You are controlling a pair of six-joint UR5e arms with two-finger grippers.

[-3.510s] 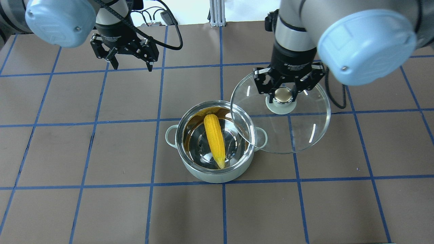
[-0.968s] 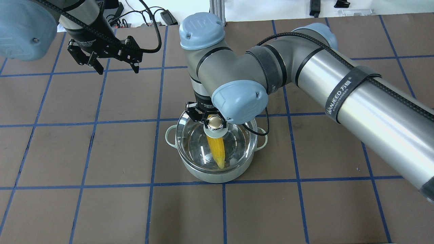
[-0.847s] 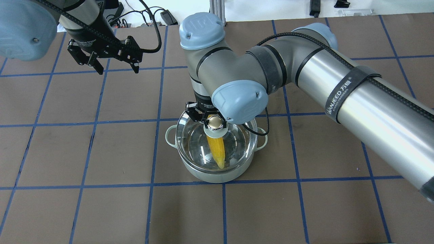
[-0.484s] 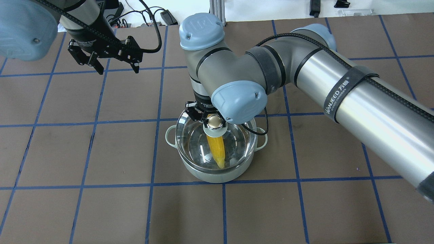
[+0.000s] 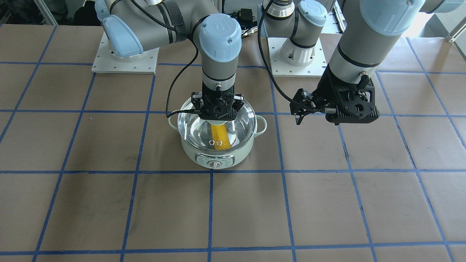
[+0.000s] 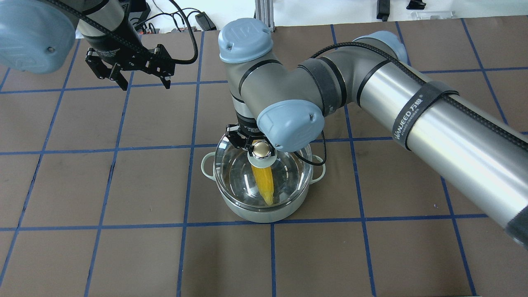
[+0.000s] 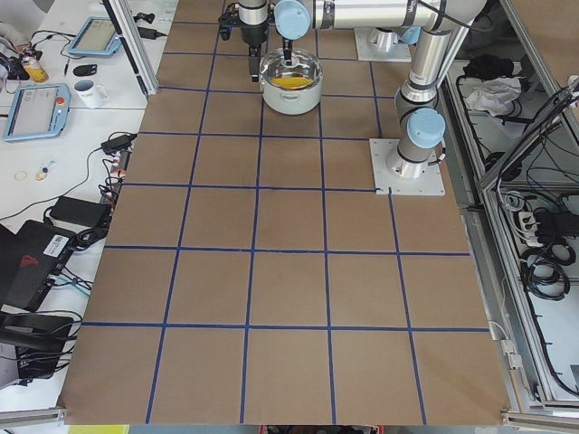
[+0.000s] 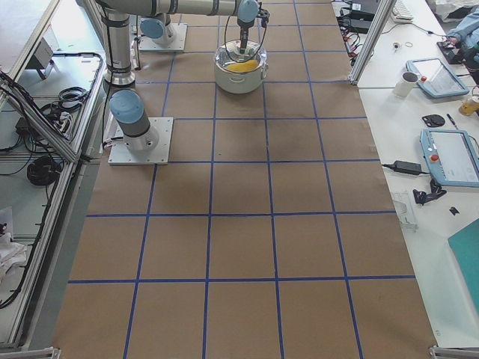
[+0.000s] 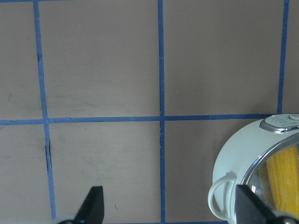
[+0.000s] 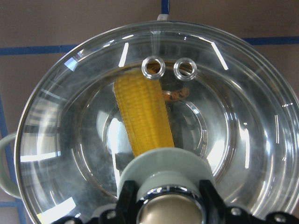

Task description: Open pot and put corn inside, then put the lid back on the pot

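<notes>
My right end effector (image 10: 167,201) pinches the lid (image 10: 233,116) by its knob (image 6: 261,149), with a finger pressed against each side of the cap. The lid sits level on the pot (image 5: 189,154), rim on rim. Through the glass I see the corn (image 10: 142,116) lying inside, its blunt end under the two vent rings (image 10: 170,67). My left end effector (image 6: 145,87) is spread wide and hovers over the bare surface (image 6: 123,185), well apart from the pot.

One pot (image 6: 247,213); one lid (image 6: 233,175); one corn (image 6: 264,183); two grippers: left gripper (image 6: 144,86), right gripper (image 5: 217,115).
</notes>
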